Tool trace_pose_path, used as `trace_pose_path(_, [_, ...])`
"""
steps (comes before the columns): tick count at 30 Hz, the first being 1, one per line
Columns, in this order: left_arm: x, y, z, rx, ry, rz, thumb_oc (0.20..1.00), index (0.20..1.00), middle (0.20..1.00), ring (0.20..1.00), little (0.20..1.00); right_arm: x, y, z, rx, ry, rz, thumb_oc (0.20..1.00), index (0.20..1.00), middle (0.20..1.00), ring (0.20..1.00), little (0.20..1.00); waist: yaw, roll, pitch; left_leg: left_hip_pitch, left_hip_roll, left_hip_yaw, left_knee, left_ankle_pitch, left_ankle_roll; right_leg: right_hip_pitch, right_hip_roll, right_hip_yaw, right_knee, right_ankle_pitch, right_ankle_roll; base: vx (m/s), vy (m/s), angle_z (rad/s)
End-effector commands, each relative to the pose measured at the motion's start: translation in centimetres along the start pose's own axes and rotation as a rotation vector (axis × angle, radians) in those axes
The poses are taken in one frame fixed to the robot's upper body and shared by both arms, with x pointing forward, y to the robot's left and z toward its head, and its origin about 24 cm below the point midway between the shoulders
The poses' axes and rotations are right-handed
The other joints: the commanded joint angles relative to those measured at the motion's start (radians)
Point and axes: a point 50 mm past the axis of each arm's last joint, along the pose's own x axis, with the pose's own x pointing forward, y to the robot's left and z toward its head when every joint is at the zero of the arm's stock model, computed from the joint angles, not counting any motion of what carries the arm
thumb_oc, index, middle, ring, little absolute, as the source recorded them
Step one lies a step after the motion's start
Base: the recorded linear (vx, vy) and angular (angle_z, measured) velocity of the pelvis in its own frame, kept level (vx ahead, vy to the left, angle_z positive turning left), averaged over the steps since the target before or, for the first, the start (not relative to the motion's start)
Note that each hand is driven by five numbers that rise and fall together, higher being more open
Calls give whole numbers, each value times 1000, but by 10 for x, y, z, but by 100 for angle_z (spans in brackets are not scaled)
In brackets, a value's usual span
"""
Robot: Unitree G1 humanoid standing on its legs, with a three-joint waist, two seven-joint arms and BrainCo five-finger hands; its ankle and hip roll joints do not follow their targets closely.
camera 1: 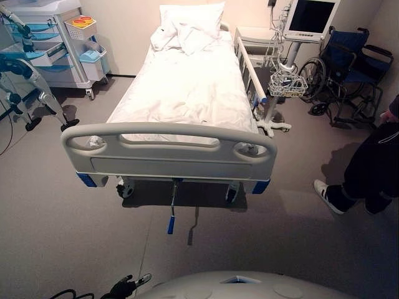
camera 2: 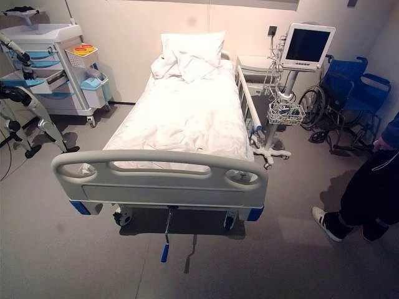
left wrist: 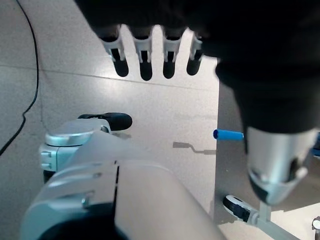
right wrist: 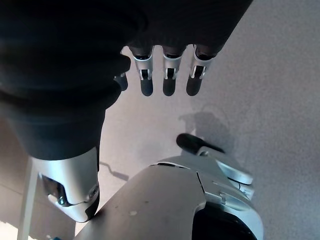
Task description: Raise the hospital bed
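Observation:
The hospital bed (camera 1: 181,87) stands ahead of me with white sheets, pillows at its far end and a grey footboard (camera 1: 168,146) facing me. Under the foot end a crank handle with a blue grip (camera 1: 171,224) hangs down toward the floor; the same blue grip (left wrist: 227,134) shows past my left hand. My left hand (left wrist: 145,60) hangs low over the floor, well short of the crank, its fingers straight and holding nothing. My right hand (right wrist: 168,75) hangs likewise above the grey floor, fingers straight and empty.
A drawer cart (camera 1: 56,43) and a jointed machine on black feet stand at the back left. A monitor stand with a wire basket (camera 1: 288,84) and a blue wheelchair (camera 1: 349,68) sit right of the bed. A person (camera 1: 368,168) stands at the right edge.

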Motion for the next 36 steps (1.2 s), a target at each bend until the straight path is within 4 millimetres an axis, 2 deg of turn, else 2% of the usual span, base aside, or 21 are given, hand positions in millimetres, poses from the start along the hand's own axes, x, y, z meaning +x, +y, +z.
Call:
trace_pose_path(1, [7, -11, 28, 28, -44, -33, 1000, 1000, 1000, 1000, 1000, 2, -10, 22, -10, -49, -20, 1000, 1000, 1000, 1000, 1000, 25, -6, 35, 53, -86, 30, 6, -59, 66, 12, 2, -7, 112, -68, 53, 0, 0, 0])
trace_pose_path(10, [7, -10, 30, 43, -49, -29, 1000, 1000, 1000, 1000, 1000, 2, -11, 24, -22, -52, -23, 1000, 1000, 1000, 1000, 1000, 24, -6, 41, 46, -88, 30, 6, -58, 66, 5, 2, -4, 108, -65, 54, 0, 0, 0])
trace_pose_path(12, [7, -9, 33, 44, -61, -22, 1000, 1000, 1000, 1000, 1000, 2, -15, 30, -26, -71, -37, 1000, 1000, 1000, 1000, 1000, 22, -6, 55, 32, -87, 32, 6, -53, 66, -10, 2, -4, 110, -63, 54, -29, -3, -4])
trace_pose_path(18, [9, -2, 65, 27, -162, 19, 1000, 1000, 1000, 1000, 1000, 0, -31, 61, -43, -158, -91, 1000, 1000, 1000, 1000, 1000, 18, -6, 123, -54, -83, 37, 6, -21, 71, -117, 4, 4, 145, -50, 51, -110, -7, -4])
trace_pose_path(19, [9, -2, 65, 27, -162, 19, 1000, 1000, 1000, 1000, 1000, 0, -31, 61, -43, -158, -91, 1000, 1000, 1000, 1000, 1000, 18, -6, 123, -54, -83, 37, 6, -21, 71, -117, 4, 4, 145, -50, 51, -145, -14, -3])
trace_pose_path(20, [9, 1, 78, 31, -195, 35, 1000, 1000, 1000, 1000, 1000, -1, -40, 65, -50, -150, -134, 1000, 1000, 1000, 1000, 1000, 21, -5, 150, -97, -82, 36, 6, -5, 72, -164, 4, 3, 155, -44, 51, -141, -15, -1])
trace_pose_path(21, [9, 0, 84, 23, -216, 41, 1000, 1000, 1000, 1000, 1000, 0, -38, 77, -56, -186, -135, 1000, 1000, 1000, 1000, 1000, 20, -6, 160, -116, -80, 35, 6, 3, 73, -185, 6, 6, 158, -38, 51, -141, -15, -1])
trace_pose_path(22, [9, 0, 84, 23, -216, 42, 1000, 1000, 1000, 1000, 1000, 0, -38, 78, -55, -186, -135, 1000, 1000, 1000, 1000, 1000, 20, -7, 158, -118, -80, 35, 7, 3, 73, -187, 5, 6, 158, -38, 50, -144, -12, -1])
trace_pose_path(23, [7, 3, 107, 14, -293, 61, 1000, 1000, 1000, 1000, 1000, -3, -37, 105, -84, -299, -137, 1000, 1000, 1000, 1000, 1000, 17, -10, 185, -169, -78, 34, 11, 18, 73, -236, 7, 9, 167, -28, 51, -132, -13, 0])
trace_pose_path(25, [7, 3, 113, 11, -319, 66, 1000, 1000, 1000, 1000, 1000, -4, -37, 112, -79, -328, -142, 1000, 1000, 1000, 1000, 1000, 17, -13, 191, -201, -80, 31, 16, 24, 73, -265, 7, 9, 174, -25, 51, -120, -16, -2])
trace_pose_path(26, [5, 0, 127, 9, -363, 71, 1000, 1000, 1000, 1000, 1000, -7, -38, 125, -83, -379, -154, 1000, 1000, 1000, 1000, 1000, 14, -17, 215, -252, -80, 26, 23, 34, 73, -314, 6, 10, 182, -16, 51, -107, -20, -1])
trace_pose_path(27, [5, -1, 133, 4, -386, 71, 1000, 1000, 1000, 1000, 1000, -8, -38, 130, -87, -397, -162, 1000, 1000, 1000, 1000, 1000, 13, -19, 225, -274, -80, 24, 27, 39, 73, -334, 7, 11, 183, -12, 51, -107, -19, 1])
trace_pose_path(28, [5, -1, 133, 4, -386, 71, 1000, 1000, 1000, 1000, 1000, -8, -38, 130, -87, -397, -162, 1000, 1000, 1000, 1000, 1000, 13, -19, 225, -274, -80, 24, 27, 39, 73, -334, 7, 11, 184, -12, 51, -87, -9, 4])
trace_pose_path(30, [2, -6, 151, 6, -450, 76, 1000, 1000, 1000, 1000, 1000, -13, -40, 152, -85, -480, -185, 1000, 1000, 1000, 1000, 1000, 9, -20, 265, -343, -80, 23, 43, 47, 73, -393, 6, 15, 191, -2, 50, -82, 0, 0])
trace_pose_path(31, [2, -6, 151, 6, -450, 76, 1000, 1000, 1000, 1000, 1000, -13, -40, 152, -85, -480, -185, 1000, 1000, 1000, 1000, 1000, 9, -20, 265, -343, -80, 23, 43, 47, 73, -393, 6, 15, 191, -2, 50, -97, -9, -1])
trace_pose_path(33, [-3, -10, 171, -2, -521, 84, 1000, 1000, 1000, 1000, 1000, -22, -44, 176, -87, -575, -220, 1000, 1000, 1000, 1000, 1000, 6, -20, 307, -420, -82, 22, 74, 49, 72, -462, 5, 14, 207, 9, 49, -116, -7, 1])
trace_pose_path(35, [-4, -11, 177, -1, -538, 82, 1000, 1000, 1000, 1000, 1000, -24, -45, 182, -84, -594, -229, 1000, 1000, 1000, 1000, 1000, 4, -20, 313, -442, -81, 21, 80, 50, 71, -483, 3, 14, 211, 11, 48, -69, -6, 0])
trace_pose_path(36, [-8, -13, 191, 4, -592, 90, 1000, 1000, 1000, 1000, 1000, -31, -47, 198, -90, -655, -251, 1000, 1000, 1000, 1000, 1000, 1, -18, 340, -489, -77, 19, 89, 55, 71, -535, 2, 11, 224, 18, 49, -98, -10, 0])
